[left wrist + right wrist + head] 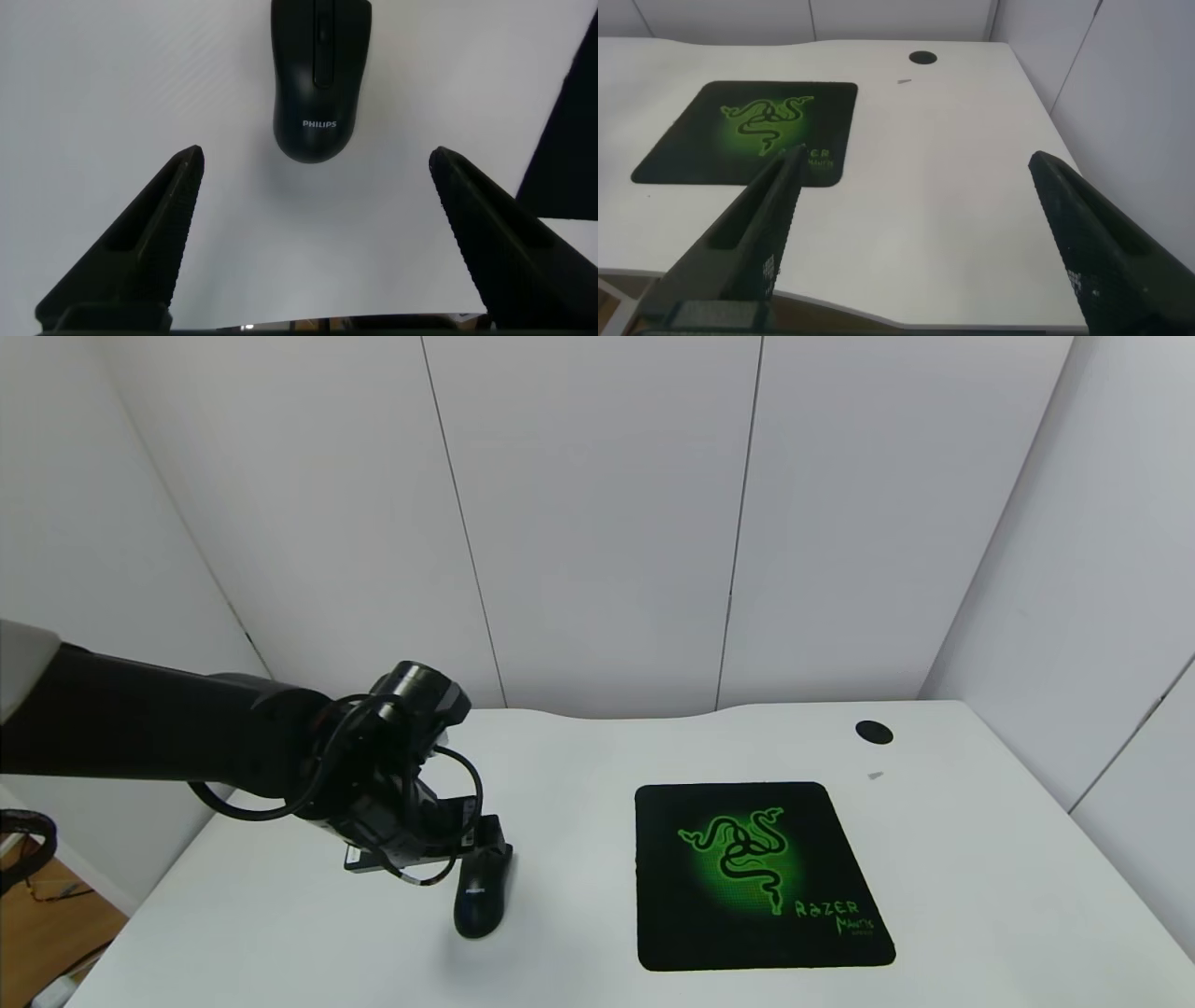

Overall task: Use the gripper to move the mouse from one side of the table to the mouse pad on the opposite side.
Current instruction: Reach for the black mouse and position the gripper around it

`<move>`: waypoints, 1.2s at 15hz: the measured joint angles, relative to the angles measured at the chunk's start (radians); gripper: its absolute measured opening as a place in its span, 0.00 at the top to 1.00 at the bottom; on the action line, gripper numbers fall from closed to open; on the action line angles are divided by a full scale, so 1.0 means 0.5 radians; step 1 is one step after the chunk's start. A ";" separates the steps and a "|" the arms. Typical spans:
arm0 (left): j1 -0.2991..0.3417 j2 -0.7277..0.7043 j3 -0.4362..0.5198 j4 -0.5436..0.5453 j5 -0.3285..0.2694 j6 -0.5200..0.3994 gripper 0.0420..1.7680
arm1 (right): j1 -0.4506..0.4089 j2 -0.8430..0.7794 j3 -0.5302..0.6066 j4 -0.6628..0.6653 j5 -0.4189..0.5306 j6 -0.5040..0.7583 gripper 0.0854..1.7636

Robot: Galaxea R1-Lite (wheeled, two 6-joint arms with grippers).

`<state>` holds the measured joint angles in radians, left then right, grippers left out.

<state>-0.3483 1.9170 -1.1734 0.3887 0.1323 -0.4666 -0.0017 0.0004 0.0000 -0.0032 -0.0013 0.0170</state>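
The glossy black mouse lies on the left half of the white table, its lettered back end toward the arm. My left gripper hangs just over the mouse's rear, fingers open. In the left wrist view the mouse lies just ahead of the open left gripper, centred between the fingertips but not gripped. The black mouse pad with the green snake logo lies on the right half, empty. My right gripper is open and empty, by the table's front right edge, with the pad beyond it.
A round black cable hole sits at the back right, also seen in the right wrist view. A small grey scrap lies near it. White wall panels close in the back and sides. Bare table lies between mouse and pad.
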 joint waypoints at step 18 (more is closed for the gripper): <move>-0.019 0.365 0.049 -0.220 0.030 0.003 0.03 | 0.000 0.000 0.000 0.000 0.000 0.000 0.03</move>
<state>-0.3579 2.0994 -1.1487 0.2785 0.1474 -0.4653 -0.0017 0.0004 0.0000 -0.0032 -0.0013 0.0170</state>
